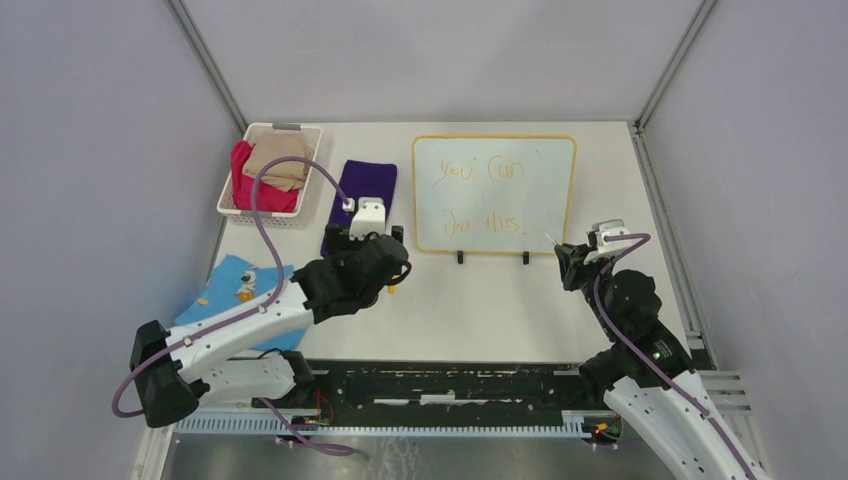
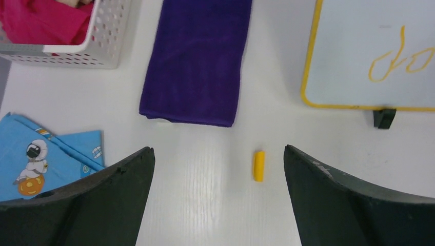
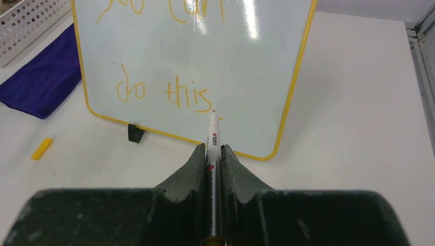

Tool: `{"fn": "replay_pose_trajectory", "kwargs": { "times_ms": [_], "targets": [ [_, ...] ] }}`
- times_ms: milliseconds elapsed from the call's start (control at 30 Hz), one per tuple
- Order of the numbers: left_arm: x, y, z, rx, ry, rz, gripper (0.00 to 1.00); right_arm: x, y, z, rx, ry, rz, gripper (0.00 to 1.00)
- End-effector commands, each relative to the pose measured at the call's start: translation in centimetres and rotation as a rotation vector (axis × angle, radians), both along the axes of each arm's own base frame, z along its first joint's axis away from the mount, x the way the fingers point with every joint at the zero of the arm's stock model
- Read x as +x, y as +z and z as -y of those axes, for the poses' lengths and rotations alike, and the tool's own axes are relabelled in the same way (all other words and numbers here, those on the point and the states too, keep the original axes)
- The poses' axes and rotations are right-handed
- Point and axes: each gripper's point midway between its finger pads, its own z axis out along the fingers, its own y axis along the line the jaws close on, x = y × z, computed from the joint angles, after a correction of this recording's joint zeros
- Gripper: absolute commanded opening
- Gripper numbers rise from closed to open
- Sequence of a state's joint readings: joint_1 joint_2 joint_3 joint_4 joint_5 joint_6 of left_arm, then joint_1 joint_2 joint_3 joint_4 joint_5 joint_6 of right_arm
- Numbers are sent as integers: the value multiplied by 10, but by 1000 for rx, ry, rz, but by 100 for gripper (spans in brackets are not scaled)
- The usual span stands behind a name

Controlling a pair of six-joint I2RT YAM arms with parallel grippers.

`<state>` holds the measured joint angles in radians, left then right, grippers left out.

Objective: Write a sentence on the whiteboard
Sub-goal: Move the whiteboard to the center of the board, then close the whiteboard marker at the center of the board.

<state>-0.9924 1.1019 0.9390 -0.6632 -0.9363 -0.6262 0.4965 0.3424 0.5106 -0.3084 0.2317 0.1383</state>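
Right fingers (image 3: 190,174) clamp marker (image 3: 213,138), tip near whiteboard (image 3: 256,77) just ahead, below sentence (image 3: 177,93). Left fingers (image 2: 118,189) wide open, yellow cap (image 2: 259,165) lying on the table well below them; basket (image 2: 102,46) ahead-left holds pink cloth (image 2: 46,20), tan cloth (image 1: 278,160).

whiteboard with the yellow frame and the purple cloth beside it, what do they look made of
Yellow-framed rectangular whiteboard: smooth glossy surface, light glares off it; frame probably plastic. Folded purple cloth: soft matte fabric, perhaps microfibre, given its fuzzy nap.
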Motion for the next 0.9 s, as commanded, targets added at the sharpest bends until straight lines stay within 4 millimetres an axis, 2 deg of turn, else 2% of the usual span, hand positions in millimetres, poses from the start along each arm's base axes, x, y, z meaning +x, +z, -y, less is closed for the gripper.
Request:
{"fn": "replay_pose_trajectory", "kwargs": {
  "times_ms": [0, 100, 200, 300, 467, 633, 767, 867],
  "targets": [
    [13, -8, 11, -15, -145, 2, 100, 3, 14, -6, 31, 14, 46, 0],
    [24, -30, 10, -163, -166, -161, 100, 2, 11, -6, 26, 15, 38, 0],
    [25, -60, 2, -116, -149, -259, 100, 2, 10, -6, 22, 16, 36, 0],
    [15, -81, 21, -131, -274, -336, 100, 3, 10, -6, 17, 16, 37, 0],
    [12, -95, 37, -139, -343, -412, 98, 5, 8, -8, 16, 18, 35, 0],
    [16, -107, 41, -85, -328, -520, 87, 6, 10, -10, 18, 25, 36, 0],
    [14, -130, 43, -78, -303, -606, 79, 7, 11, -10, 19, 25, 37, 0],
    [12, -140, 46, -93, -298, -636, 70, 6, 11, -10, 18, 26, 35, 0]
  ]
}}
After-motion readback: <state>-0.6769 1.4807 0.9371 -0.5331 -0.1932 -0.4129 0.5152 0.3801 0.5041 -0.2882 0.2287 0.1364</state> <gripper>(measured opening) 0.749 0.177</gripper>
